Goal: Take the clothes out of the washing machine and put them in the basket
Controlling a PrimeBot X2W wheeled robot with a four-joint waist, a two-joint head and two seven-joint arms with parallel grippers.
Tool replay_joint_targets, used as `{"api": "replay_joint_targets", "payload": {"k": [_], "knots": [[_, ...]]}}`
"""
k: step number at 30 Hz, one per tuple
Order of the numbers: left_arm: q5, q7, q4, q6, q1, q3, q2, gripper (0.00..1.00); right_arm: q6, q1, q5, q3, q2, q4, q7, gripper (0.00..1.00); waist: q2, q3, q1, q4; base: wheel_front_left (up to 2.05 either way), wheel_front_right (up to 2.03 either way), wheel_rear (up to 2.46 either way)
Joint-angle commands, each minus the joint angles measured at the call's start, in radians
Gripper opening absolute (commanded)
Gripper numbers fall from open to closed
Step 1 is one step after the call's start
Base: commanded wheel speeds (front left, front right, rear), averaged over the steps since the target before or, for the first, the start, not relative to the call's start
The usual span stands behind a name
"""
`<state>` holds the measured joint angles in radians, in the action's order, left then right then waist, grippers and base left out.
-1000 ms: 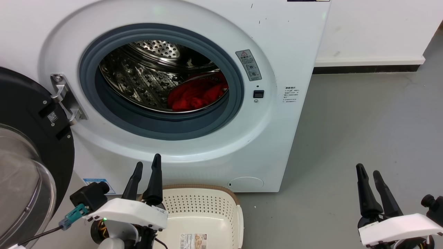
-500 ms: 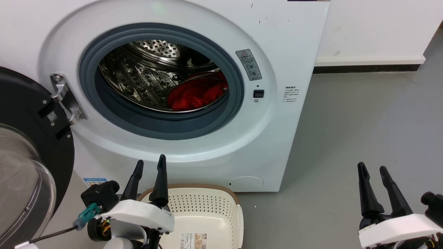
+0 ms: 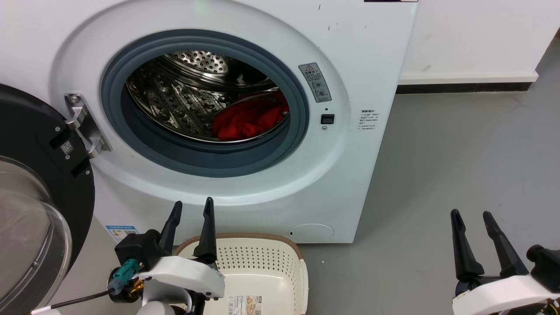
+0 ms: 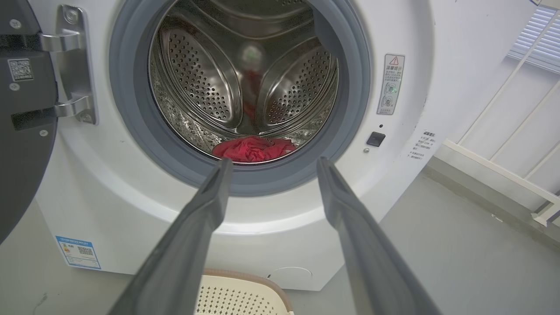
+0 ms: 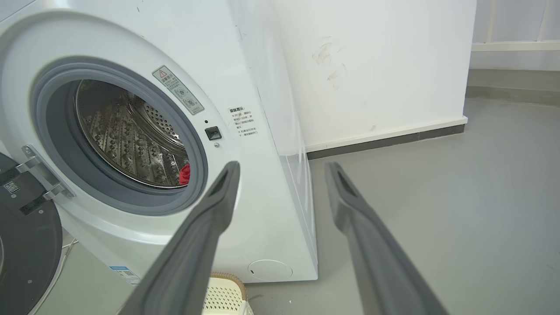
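The left claw (image 3: 193, 202) and right claw (image 3: 470, 213) are shown released, spread as wide as 1 second ago. The clothes (image 3: 247, 120) lie untouched in the washing machine (image 3: 350, 52), at the left claw's 1 o'clock; a reach is judged imminent, with the basket (image 3: 256, 259) at its 4 o'clock.

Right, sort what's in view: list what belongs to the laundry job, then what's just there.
Job: red clothes in the drum; washing machine; basket in front of it; left hand and right hand, both open.
Just there: warning sticker; blue label; dark skirting strip; grey floor.
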<state>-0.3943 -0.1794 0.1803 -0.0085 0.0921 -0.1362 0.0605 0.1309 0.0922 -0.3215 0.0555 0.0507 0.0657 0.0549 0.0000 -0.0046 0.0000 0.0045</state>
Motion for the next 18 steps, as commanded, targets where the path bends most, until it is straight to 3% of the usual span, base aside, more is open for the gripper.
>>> {"api": "replay_joint_targets", "payload": {"k": [1, 18], "knots": [[0.027, -0.010, -0.005, 0.004, 0.013, -0.005, 0.007, 1.00, 0.000, 0.011, 0.029, 0.003, 0.000, 0.017, 0.000, 1.00, 0.0000, 0.000, 0.0000, 0.000, 0.00, 0.00, 0.00], [0.166, -0.047, 0.002, 0.024, 0.014, -0.016, 0.006, 1.00, 0.000, 0.034, 0.184, -0.002, 0.000, 0.055, -0.001, 1.00, 0.0000, 0.001, 0.0000, 0.006, 0.00, 0.00, 0.00]]}}
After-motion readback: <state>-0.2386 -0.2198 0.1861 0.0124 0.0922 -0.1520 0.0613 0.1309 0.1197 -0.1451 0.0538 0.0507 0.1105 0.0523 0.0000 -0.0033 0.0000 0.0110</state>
